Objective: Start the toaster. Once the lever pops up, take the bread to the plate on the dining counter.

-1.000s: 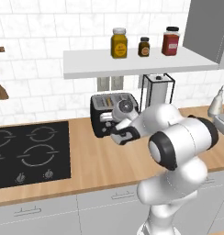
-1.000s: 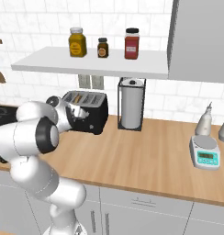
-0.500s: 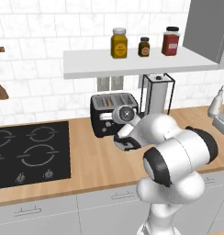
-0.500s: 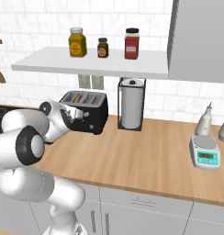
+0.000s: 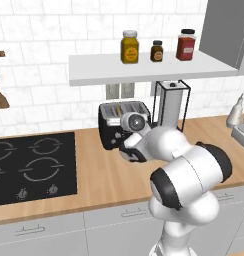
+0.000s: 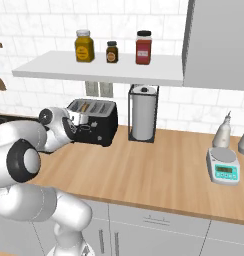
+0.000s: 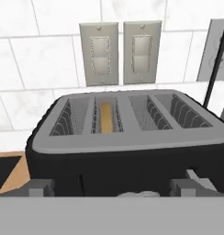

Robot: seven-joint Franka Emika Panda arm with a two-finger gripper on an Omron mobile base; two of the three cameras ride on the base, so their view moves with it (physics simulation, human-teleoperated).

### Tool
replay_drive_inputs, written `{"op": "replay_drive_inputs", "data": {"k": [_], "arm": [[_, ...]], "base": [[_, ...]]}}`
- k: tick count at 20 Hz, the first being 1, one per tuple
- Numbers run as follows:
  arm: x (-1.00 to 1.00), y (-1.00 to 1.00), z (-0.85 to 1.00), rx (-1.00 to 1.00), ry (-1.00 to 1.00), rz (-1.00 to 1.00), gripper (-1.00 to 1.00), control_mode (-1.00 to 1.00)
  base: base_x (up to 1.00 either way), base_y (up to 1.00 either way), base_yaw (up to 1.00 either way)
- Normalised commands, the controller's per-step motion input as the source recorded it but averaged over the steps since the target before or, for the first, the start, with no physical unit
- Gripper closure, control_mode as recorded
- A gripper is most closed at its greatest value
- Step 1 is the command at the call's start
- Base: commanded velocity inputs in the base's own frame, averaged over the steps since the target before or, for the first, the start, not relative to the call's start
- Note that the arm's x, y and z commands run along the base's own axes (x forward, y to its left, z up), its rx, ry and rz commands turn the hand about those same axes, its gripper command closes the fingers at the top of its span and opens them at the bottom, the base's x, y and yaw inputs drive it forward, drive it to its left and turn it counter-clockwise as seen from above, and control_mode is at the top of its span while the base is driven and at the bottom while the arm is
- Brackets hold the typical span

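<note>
Toaster [image 7: 127, 151], black with a grey slotted top, sits mid-frame in the hand view, backed against the white tiled wall under two grey outlet plates [image 7: 118, 53]. In the left base view it stands centre frame on the wood table [image 5: 99, 175], between the black hob [image 5: 31, 165] at lower left and the wire paper-towel stand [image 5: 171, 105] just right of it.

Bread [image 7: 106, 118]: a tan slice standing on edge in the second slot from the left, sunk low, its top edge below the slot rim.

Gripper [image 7: 114, 188] faces the toaster's front wall, very close. Fingers [image 7: 40, 188] spread wide, one low left, one low right, nothing between them. The left lever is not clearly made out; a grey tab at lower right of the hand view may be the other.

Progress, as judged: early. Bread loaded; left lever already pressed down. Left: wait for pop-up, lift the slice, carry it to the plate.

Writing: three jars on the shelf [image 6: 99, 67], amber, dark and red; labels too small to read. White marks on the toaster front illegible.
</note>
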Motion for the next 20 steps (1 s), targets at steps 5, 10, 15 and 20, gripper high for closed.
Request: {"op": "replay_drive_inputs", "data": {"k": [5, 10, 15, 20], "arm": [[0.00, 0.04, 0.55, 0.00, 0.00, 0.00, -1.00, -1.00], [0.00, 0.00, 0.39, 0.00, 0.00, 0.00, -1.00, -1.00], [0.09, 0.00, 0.14, 0.00, 0.01, 0.00, -1.00, -1.00], [0.20, 0.00, -0.01, 0.00, 0.02, 0.00, -1.00, -1.00]], "base": [[0.00, 0.00, 0.00], [0.00, 0.00, 0.00], [0.00, 0.00, 0.00], [0.00, 0.00, 0.00]]}}
